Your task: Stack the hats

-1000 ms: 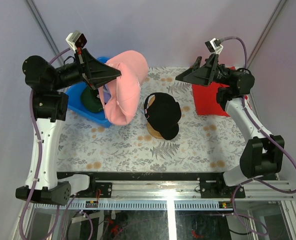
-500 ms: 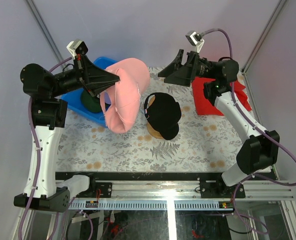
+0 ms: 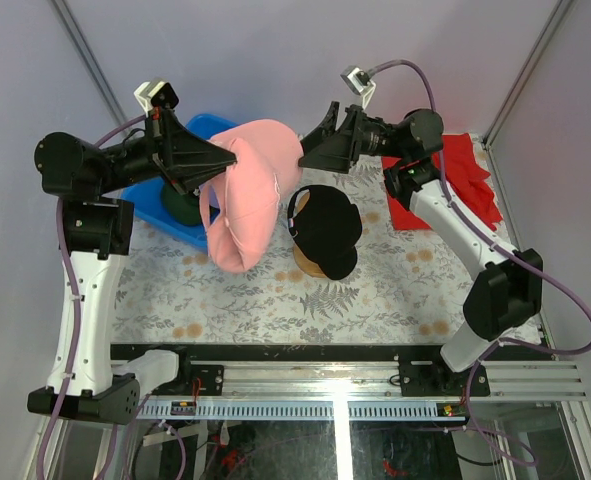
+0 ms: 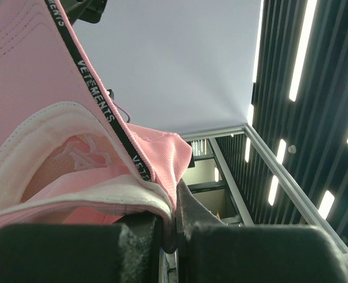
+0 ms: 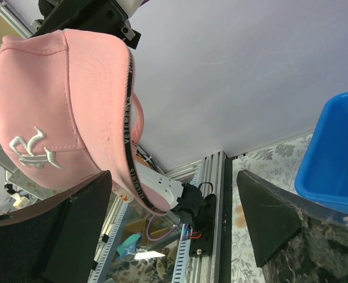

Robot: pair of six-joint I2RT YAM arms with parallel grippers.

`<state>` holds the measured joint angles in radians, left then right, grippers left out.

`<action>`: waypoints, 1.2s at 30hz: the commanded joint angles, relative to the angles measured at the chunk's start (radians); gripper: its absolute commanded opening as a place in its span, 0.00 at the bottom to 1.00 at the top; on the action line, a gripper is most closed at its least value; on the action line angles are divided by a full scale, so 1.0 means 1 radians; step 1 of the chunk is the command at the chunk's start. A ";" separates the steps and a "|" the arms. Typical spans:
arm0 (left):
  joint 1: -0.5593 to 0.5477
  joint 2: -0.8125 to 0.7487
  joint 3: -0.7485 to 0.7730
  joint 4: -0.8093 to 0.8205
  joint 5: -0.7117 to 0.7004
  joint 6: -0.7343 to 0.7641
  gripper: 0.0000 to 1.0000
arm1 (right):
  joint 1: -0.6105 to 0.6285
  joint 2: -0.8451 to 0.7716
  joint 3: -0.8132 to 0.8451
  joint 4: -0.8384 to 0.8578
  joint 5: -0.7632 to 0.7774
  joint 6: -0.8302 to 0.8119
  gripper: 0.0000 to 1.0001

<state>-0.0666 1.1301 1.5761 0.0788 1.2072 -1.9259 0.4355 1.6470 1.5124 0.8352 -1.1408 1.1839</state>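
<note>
A pink hat (image 3: 250,195) hangs in the air above the mat's left part, and my left gripper (image 3: 237,155) is shut on its rim. The left wrist view shows the rim's edge pinched between the jaws of that gripper (image 4: 175,194), with the pink hat (image 4: 56,118) spreading up and left. A black hat (image 3: 325,228) sits on the round wooden stand (image 3: 310,262) at the centre. A dark hat (image 3: 182,205) lies in the blue bin (image 3: 150,195). My right gripper (image 3: 303,158) stands open just right of the pink hat. In the right wrist view the pink hat (image 5: 44,106) is beside the left finger, with nothing between the jaws of the gripper (image 5: 172,177).
A red cloth (image 3: 465,190) lies at the back right of the floral mat (image 3: 275,290). The blue bin (image 5: 332,153) stands at the back left, under my left arm. The metal rail (image 3: 335,380) runs along the near edge.
My right arm has swung left from over the red cloth to beside the pink hat, jaws open. The left arm has shifted the pink hat slightly.
</note>
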 commanded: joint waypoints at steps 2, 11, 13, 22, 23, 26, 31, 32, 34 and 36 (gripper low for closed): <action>-0.006 0.000 -0.002 0.153 0.040 -0.102 0.00 | 0.040 -0.028 0.021 0.029 0.059 -0.041 0.94; -0.005 0.030 -0.007 0.213 0.052 -0.113 0.00 | 0.087 -0.087 -0.059 0.011 0.104 -0.073 0.88; -0.005 0.042 -0.004 0.233 0.055 -0.121 0.00 | 0.091 -0.103 -0.076 0.007 0.112 -0.075 0.84; -0.004 0.086 0.000 0.283 0.065 -0.114 0.00 | 0.095 -0.179 -0.128 -0.076 0.136 -0.113 0.27; -0.004 0.090 -0.006 0.284 0.067 -0.110 0.00 | 0.095 -0.190 -0.132 -0.092 0.143 -0.124 0.18; -0.004 0.098 -0.027 0.276 0.075 -0.081 0.00 | 0.095 -0.228 -0.154 -0.122 0.161 -0.121 0.00; 0.059 0.114 -0.046 0.153 0.083 0.087 0.08 | 0.095 -0.347 -0.151 -0.353 0.242 -0.174 0.00; 0.084 0.120 -0.037 0.116 0.081 0.136 0.22 | 0.095 -0.369 -0.135 -0.446 0.264 -0.202 0.00; 0.128 0.131 -0.008 0.015 0.048 0.254 0.35 | 0.093 -0.400 -0.100 -0.597 0.317 -0.227 0.00; 0.147 0.143 0.017 -0.090 0.010 0.369 0.41 | 0.089 -0.407 -0.062 -0.674 0.332 -0.199 0.00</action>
<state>0.0418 1.2541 1.5440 0.1925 1.2476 -1.8191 0.5236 1.2881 1.3521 0.4141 -0.9531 1.0042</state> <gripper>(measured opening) 0.361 0.055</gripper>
